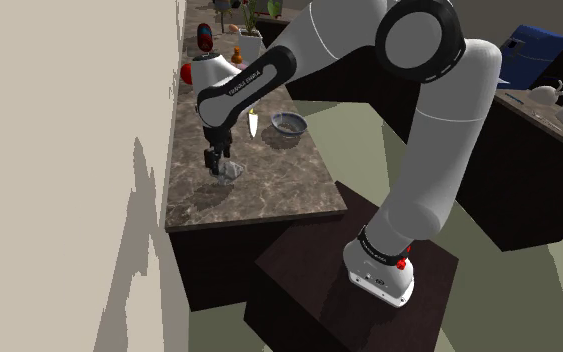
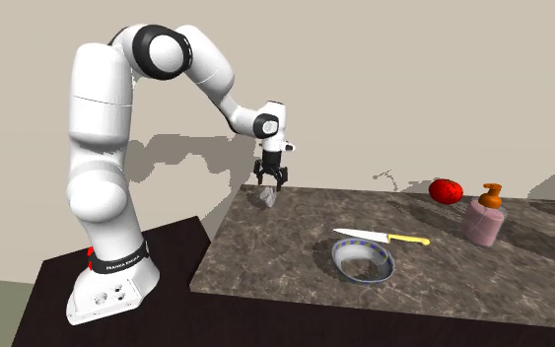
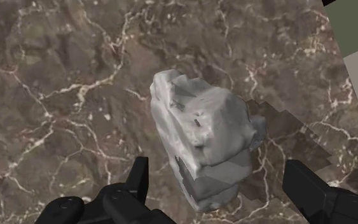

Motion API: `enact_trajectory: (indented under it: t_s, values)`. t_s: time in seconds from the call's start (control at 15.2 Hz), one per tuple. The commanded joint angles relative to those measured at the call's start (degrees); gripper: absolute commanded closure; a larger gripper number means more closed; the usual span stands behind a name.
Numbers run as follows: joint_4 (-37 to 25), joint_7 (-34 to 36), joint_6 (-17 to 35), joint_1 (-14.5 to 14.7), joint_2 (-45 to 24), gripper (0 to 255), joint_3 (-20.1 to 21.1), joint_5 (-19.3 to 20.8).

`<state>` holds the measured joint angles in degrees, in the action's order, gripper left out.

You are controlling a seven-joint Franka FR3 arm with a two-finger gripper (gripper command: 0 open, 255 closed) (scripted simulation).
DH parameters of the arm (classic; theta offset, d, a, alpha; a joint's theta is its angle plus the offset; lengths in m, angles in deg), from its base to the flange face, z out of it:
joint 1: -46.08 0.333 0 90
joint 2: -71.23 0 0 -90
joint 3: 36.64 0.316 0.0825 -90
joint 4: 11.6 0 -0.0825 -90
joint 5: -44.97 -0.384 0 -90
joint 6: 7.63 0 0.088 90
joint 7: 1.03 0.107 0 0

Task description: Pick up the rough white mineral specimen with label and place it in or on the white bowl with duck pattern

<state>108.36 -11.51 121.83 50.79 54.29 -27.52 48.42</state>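
The rough pale grey-white mineral specimen (image 3: 203, 137) lies on the brown marbled counter (image 3: 56, 95). My gripper (image 3: 217, 172) hovers just above it, open, one finger on each side and neither touching the stone. From the shoulder view the gripper (image 1: 214, 160) stands over the mineral (image 1: 230, 173) close to the wall. The white bowl (image 1: 288, 126) sits further along the counter toward the open edge. In the second exterior view the gripper (image 2: 271, 181) hangs over the mineral (image 2: 268, 197), and the bowl (image 2: 342, 258), with blue marks on its rim, stands upright near the front edge.
A yellow-handled knife (image 2: 379, 237) lies between the mineral and the bowl. A red round object (image 2: 446, 190) and a pink soap dispenser (image 2: 485, 219) stand further along. The wall (image 1: 89, 150) runs close beside the counter. My dark stand (image 1: 309, 290) adjoins the counter's end.
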Motion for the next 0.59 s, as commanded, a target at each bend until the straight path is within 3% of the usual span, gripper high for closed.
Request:
enact_trajectory:
  t_s: [0.0, 0.4, 0.46, 0.53]
  values:
    - [0.01, 0.08, 0.50, 0.04, -0.46, 0, -0.04, 0.10]
    - [0.01, 0.08, 0.48, 0.04, -0.45, 0, -0.04, 0.10]
    - [0.01, 0.08, 0.48, 0.04, -0.45, 255, -0.04, 0.10]
    - [0.01, 0.08, 0.48, 0.04, -0.45, 255, -0.04, 0.10]
